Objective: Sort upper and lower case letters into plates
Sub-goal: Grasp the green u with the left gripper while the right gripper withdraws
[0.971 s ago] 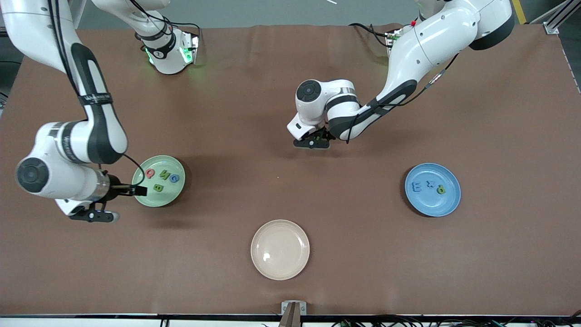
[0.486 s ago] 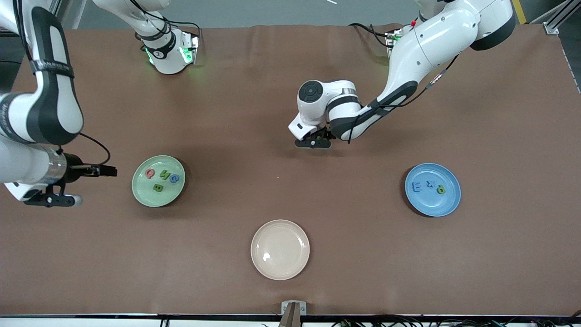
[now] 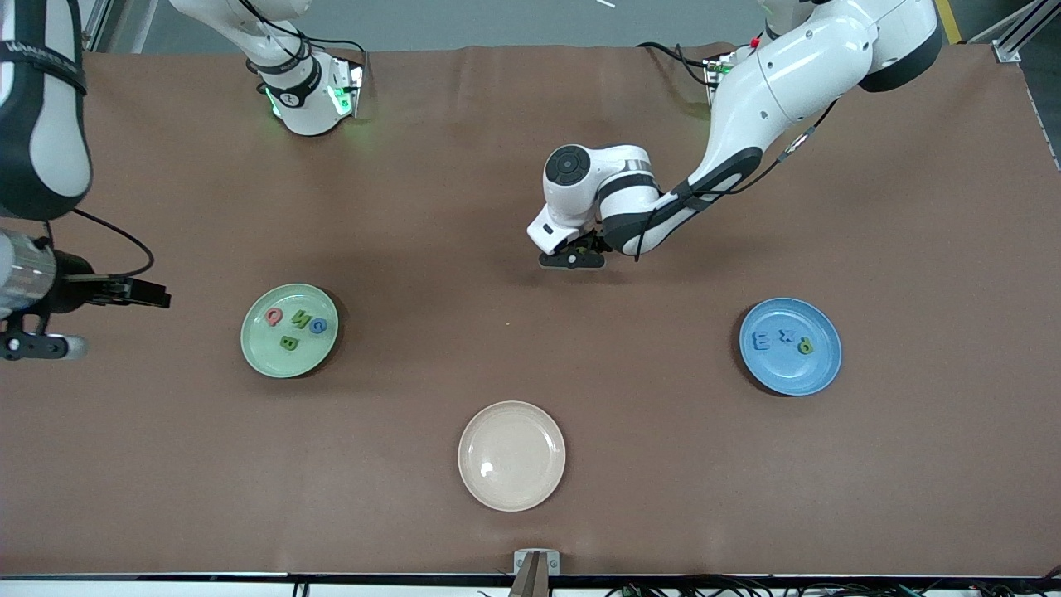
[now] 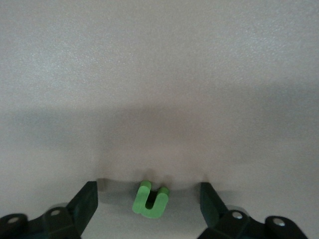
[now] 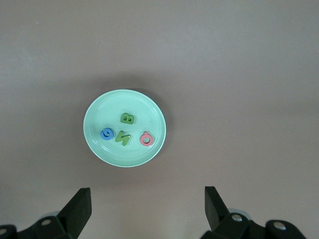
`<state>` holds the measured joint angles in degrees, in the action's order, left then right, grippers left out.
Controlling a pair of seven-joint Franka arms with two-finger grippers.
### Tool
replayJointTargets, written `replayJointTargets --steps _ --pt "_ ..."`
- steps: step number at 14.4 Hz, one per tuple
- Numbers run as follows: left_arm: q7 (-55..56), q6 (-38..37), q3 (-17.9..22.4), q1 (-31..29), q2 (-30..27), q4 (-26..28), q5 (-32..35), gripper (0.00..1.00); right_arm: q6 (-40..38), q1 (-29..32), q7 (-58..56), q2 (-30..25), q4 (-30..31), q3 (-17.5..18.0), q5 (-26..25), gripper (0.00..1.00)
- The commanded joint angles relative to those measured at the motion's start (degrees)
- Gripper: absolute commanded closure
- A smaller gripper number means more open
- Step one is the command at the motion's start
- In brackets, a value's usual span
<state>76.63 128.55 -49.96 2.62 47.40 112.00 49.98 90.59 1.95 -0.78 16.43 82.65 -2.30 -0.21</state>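
mint plate (image 3: 289, 331) holds four letters, blue plate (image 3: 790, 347) three; left pincer (image 4: 149, 199) wide astride green letter (image 4: 150, 200); right pincer (image 5: 147, 204) wide, empty.

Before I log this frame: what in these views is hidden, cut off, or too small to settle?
- Front view: the left gripper is covered by its own wrist; the green letter between its open fingers shows only in the left wrist view.
- Left wrist view: the fingers do not touch that letter.
- Front view: the right gripper hangs open near the picture's edge, which cuts its arm off.
- Front view: letters on the blue plate are too small to tell case.
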Motion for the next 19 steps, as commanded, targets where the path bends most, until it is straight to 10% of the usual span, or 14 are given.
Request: replayJointTargets --steps 1,9,19 --pt "1.32 0.30 -0.14 -0.87 -1.17 2.08 0.38 0.25 -0.94 0.34 -0.01 1.32 -2.05 0.98 -1.19 0.00" --pt "2.38 0.04 -0.58 -1.48 -1.87 2.08 0.12 0.45 -6.12 -0.02 1.75 -0.87 -1.18 0.98 -0.66 0.00" --pt "2.20 -0.23 -2.25 -3.50 -1.79 1.99 -0.94 0.69 4.67 -2.39 1.92 -17.47 18.05 0.98 -0.40 0.00"
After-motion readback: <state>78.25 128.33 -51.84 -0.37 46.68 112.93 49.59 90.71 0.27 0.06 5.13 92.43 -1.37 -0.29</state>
